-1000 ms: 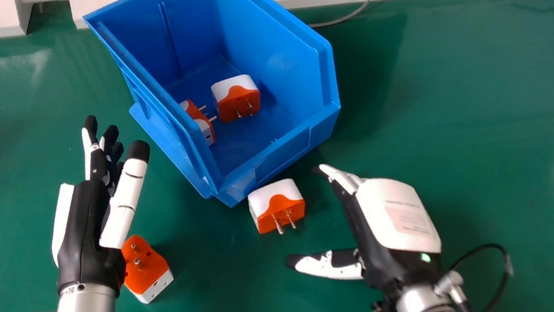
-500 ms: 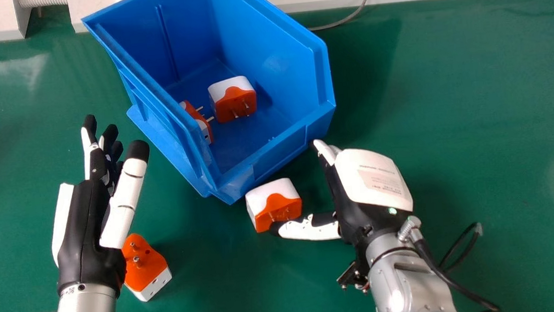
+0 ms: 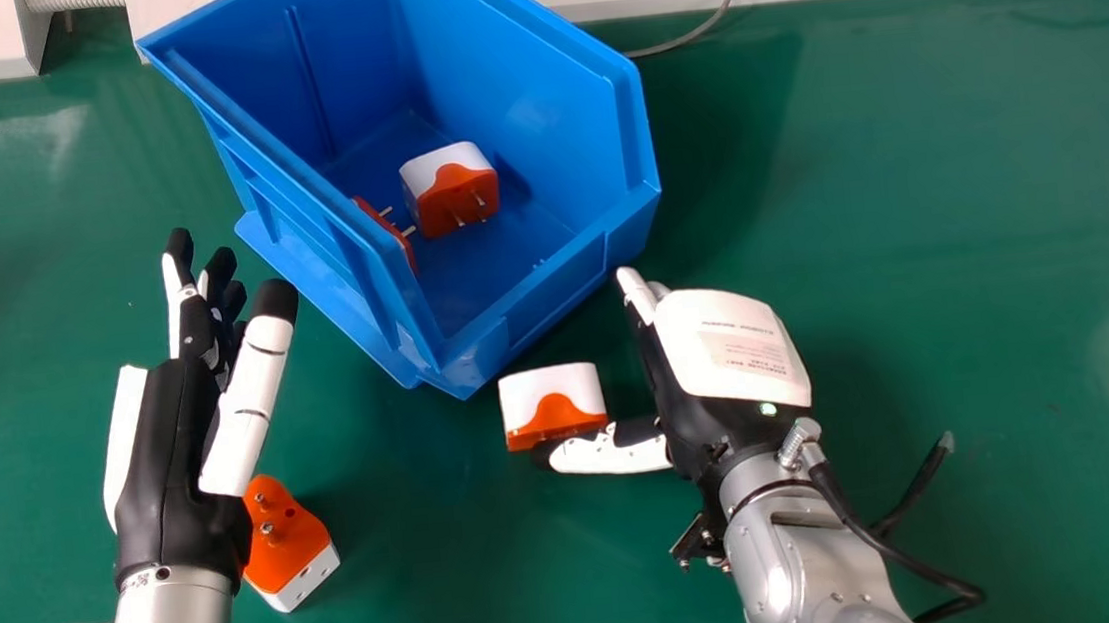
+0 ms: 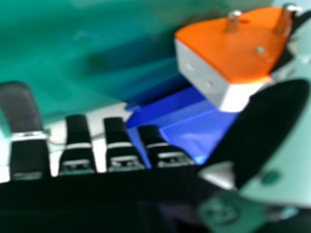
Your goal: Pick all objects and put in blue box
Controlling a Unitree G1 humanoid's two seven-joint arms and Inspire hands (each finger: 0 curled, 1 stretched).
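Observation:
My right hand is open at the near right of the blue box, its thumb against the pin side of an orange and white plug adapter on the table. In the right hand view that adapter is beside the thumb of my right hand, and the fingers look straight. My left hand stays open at the left, above a second adapter lying pins up and partly covered by it. Inside the box are an adapter and another partly hidden behind the box wall.
Green table surface extends to the right of the box. A grey cable comes down from a wall socket behind it. The box's near corner lies close to the adapter at my right hand.
My right hand has moved forward and left, bringing its thumb to the adapter, which has turned slightly. The box has shifted a little left. My left hand has kept still.

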